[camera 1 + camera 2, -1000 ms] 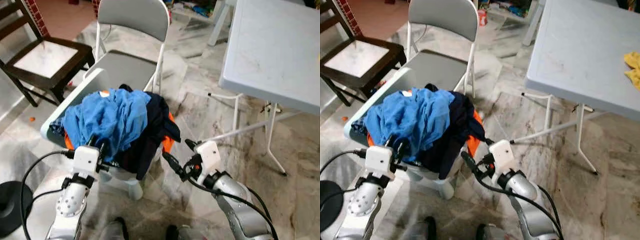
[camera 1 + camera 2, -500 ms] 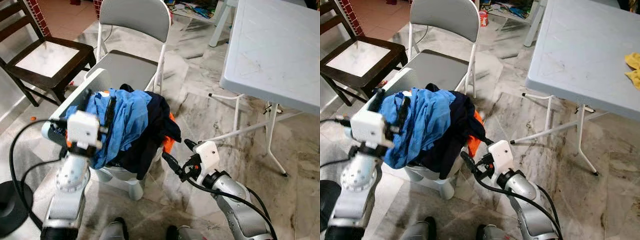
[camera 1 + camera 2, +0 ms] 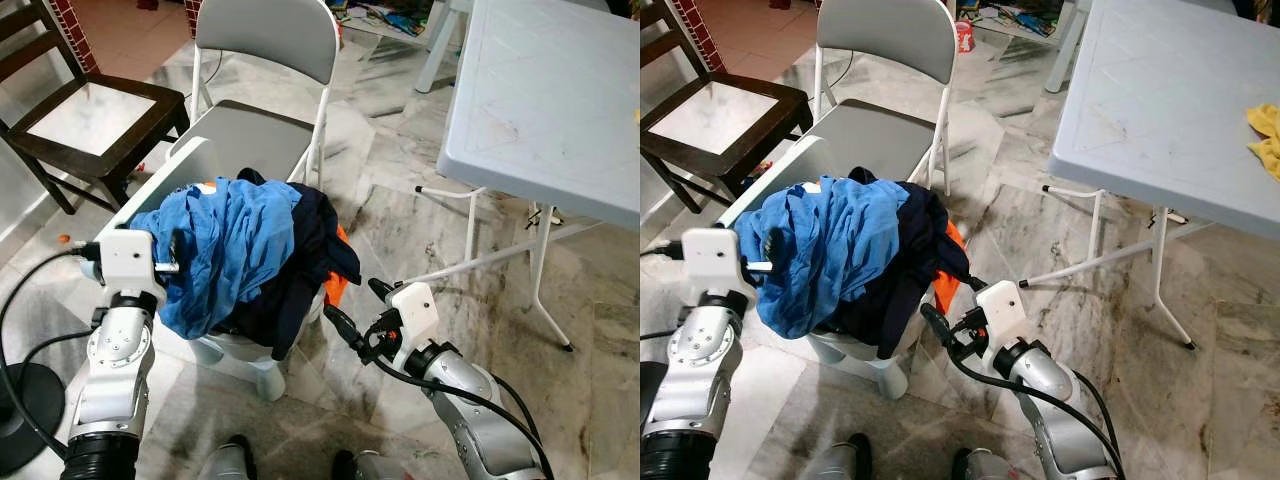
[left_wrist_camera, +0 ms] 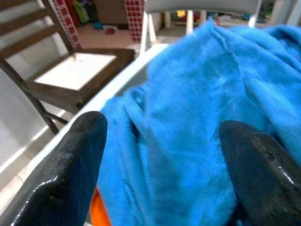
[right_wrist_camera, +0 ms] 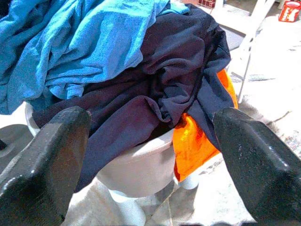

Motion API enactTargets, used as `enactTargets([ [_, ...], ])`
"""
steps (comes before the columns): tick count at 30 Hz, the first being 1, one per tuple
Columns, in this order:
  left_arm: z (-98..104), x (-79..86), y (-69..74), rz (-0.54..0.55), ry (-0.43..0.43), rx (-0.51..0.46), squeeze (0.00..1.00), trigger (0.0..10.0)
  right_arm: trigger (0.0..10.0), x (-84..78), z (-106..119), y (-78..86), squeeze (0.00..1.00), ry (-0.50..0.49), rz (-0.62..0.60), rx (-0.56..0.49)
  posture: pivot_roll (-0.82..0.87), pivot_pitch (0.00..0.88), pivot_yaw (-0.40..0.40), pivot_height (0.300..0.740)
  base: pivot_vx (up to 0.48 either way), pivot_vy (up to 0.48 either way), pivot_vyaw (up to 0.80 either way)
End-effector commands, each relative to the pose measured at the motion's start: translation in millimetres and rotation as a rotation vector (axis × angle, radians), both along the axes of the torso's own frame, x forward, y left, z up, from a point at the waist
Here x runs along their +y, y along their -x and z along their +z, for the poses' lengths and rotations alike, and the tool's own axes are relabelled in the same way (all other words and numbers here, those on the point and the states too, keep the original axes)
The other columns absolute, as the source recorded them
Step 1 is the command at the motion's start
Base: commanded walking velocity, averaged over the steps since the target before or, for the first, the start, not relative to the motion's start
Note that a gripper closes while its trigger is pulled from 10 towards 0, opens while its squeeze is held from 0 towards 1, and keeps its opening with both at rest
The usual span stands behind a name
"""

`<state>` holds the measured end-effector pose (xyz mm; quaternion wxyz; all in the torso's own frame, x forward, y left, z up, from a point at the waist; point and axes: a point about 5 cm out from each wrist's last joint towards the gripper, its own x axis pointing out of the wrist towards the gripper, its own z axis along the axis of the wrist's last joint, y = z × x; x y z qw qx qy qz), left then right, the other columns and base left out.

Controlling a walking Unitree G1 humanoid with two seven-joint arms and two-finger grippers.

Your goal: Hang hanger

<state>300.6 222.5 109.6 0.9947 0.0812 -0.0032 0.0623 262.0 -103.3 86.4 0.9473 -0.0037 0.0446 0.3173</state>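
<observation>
Laundry basket point(image 3: 150, 195), pale plastic, stands on the marble floor point(image 3: 400, 190) in front of a grey folding chair point(image 3: 265, 60). It is heaped with soft cloth: a blue garment point(image 3: 225, 245) on top, a dark navy garment point(image 3: 310, 245) draped over the near rim, an orange piece point(image 3: 337, 285) hanging out below it.

No hanger can be made out in any view. If one is here, it is buried in the pile or elsewhere; cannot tell which.

Left gripper point(image 4: 160, 165): raised at the basket's left side, fingers point(image 4: 70, 174) spread wide, the blue garment lying between and beyond them. Nothing held.

Right gripper point(image 5: 146, 165): low beside the basket's right front, near the orange piece. Fingers point(image 5: 42, 160) wide apart, empty, aimed at the navy cloth and the basket wall.

Handling judgement: the clothes are light, limp and likely to snag and drag one another when lifted. A hanger would be light, stiff and thin, probably slippery if plastic. Best hold is likely on the shoulder bar near the neck, leaving the hook free to go over a rail. Pulling it out through tangled cloth risks catching the hook.

A dark wooden chair point(image 3: 90, 110) and a grey folding counter point(image 3: 545, 90) stand well apart from the basket.
</observation>
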Motion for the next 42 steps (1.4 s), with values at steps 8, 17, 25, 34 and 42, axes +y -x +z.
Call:
enactTargets([
  [8,-4.4,-15.1,-0.5,-0.103,-0.057,0.027,0.0,10.0,10.0,0.6,-1.6,2.6,0.0,0.004,0.001,0.001,0.02,0.205,-0.058,0.74,0.0,0.0,0.0],
  [17,-35.0,-14.1,21.8,-0.065,-0.041,0.142,0.0,0.0,10.0,1.1,-3.6,3.7,0.0,0.006,-0.002,0.007,0.03,0.211,-0.055,0.74,0.0,0.0,0.0],
  [25,-50.2,14.8,51.4,0.132,0.035,0.158,0.0,0.0,10.0,1.9,-4.4,4.4,0.0,0.008,0.004,0.011,0.04,0.217,-0.057,0.74,0.0,0.0,0.0],
  [34,-53.6,20.5,56.6,0.157,0.055,0.149,0.0,0.0,10.0,1.8,-4.9,3.4,0.0,0.013,0.01,0.013,0.04,0.218,-0.062,0.74,0.0,0.0,0.0],
  [42,-44.9,19.5,51.8,0.14,0.055,0.094,0.0,0.0,10.0,2.4,-5.5,3.1,0.0,0.015,0.01,0.012,0.04,0.214,-0.061,0.74,0.0,0.0,0.0],
])
